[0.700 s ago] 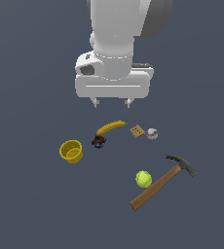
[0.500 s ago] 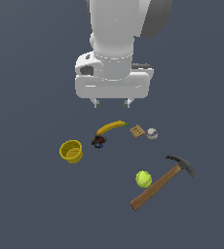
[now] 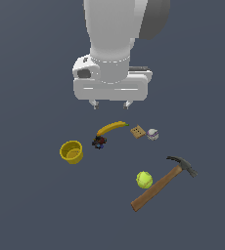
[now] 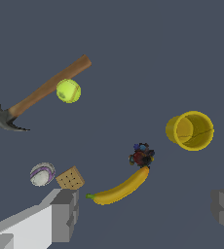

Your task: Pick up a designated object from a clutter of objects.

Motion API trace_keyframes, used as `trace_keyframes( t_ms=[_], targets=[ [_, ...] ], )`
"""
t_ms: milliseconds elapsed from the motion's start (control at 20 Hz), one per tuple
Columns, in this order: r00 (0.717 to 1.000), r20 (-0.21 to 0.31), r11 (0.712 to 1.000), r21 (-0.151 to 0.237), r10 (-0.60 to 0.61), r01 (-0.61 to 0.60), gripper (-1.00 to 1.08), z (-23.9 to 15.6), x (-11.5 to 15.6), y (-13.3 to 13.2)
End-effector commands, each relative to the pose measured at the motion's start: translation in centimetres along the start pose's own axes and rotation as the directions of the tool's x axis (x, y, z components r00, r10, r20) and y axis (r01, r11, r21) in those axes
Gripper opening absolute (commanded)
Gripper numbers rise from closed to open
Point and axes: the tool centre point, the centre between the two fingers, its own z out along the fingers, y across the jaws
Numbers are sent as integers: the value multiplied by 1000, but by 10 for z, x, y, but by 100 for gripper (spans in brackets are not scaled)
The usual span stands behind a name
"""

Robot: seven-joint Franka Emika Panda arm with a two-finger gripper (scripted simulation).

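Bead cluster point(image 3: 99, 142), dark with red and blue specks, lies on the floor touching one tip of the banana point(image 3: 111, 128), between the yellow cup point(image 3: 71, 152) and the tan square point(image 3: 138, 131). Beside that square sits the whitish ball point(image 3: 152, 134); the tennis ball point(image 3: 144, 179) rests against the hammer point(image 3: 162, 184). Above the clutter hangs the gripper point(image 3: 111, 104), its fingers spread wide and empty.

Exterior looks down from afar; wrist nearer; both share the clutter point(image 3: 129, 156).
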Motion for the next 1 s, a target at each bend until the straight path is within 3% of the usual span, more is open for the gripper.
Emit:
trace_keyframes(
  t_ms=[0,450,950],
  targets=[
    [1000,0,1000,0,2,-2,100,2,0,0],
    [998,0,998,4,63,-63,100,37,2,9],
    [976,0,976,9,216,-216,100,123,-5,31]
  ],
)
